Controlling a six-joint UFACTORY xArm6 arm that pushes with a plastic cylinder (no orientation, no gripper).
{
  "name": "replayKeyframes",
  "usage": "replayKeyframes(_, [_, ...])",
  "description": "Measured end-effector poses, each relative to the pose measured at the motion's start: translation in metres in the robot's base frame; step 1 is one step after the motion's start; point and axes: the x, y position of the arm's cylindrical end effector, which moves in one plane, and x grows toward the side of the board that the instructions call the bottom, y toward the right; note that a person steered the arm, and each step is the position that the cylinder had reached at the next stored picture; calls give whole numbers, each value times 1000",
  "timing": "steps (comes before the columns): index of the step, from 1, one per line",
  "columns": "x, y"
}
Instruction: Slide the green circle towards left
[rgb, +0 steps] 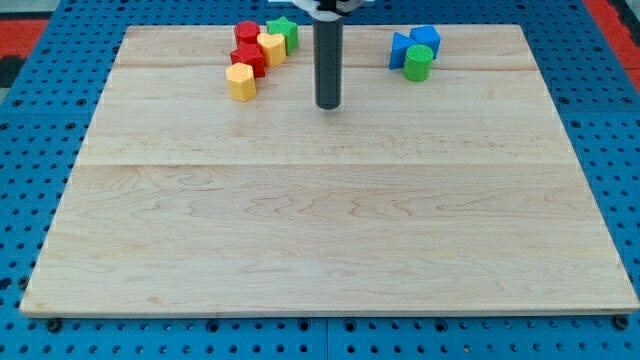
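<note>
I'm working from the single camera view, looking down across the wooden board (330, 230) on its blue pegboard surround. My tip (328, 105) is resting on the wood in the upper middle of the board, touching no block. There is no hand to open or clench here, just a bare rod, so nothing is being grasped.

The green circle (418, 63) is sitting to the view's right of my tip and a little toward the view's top, well apart from it. It is pressing against two blue blocks: a blue cube (426, 40) just behind it and another blue block (399, 50) at its left, whose shape I cannot make out surely.

On the other side of my tip, toward the view's left and top, a second cluster is lying: a green star (284, 31), a yellow block (271, 48), a red cylinder (246, 33), a red block (248, 59) and a yellow hexagon-like block (241, 82).

I'm judging that the push is not yet begun; this is the approach. Next I am needing to carry my tip round the view's bottom of the green circle to its right flank, then drive toward the view's left. The blue block at its left may be dragged along, so I'd be aiming slightly low on the circle to peel it free.
</note>
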Motion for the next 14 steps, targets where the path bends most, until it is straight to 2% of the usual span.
replayKeyframes(1, [0,31])
replayKeyframes(4, [0,50])
replayKeyframes(5, [0,84])
replayKeyframes(6, [-3,146])
replayKeyframes(7, [-13,172])
replayKeyframes(9, [-40,180])
replayKeyframes(10, [-43,180])
replayKeyframes(12, [-43,137])
replayKeyframes(14, [-50,141])
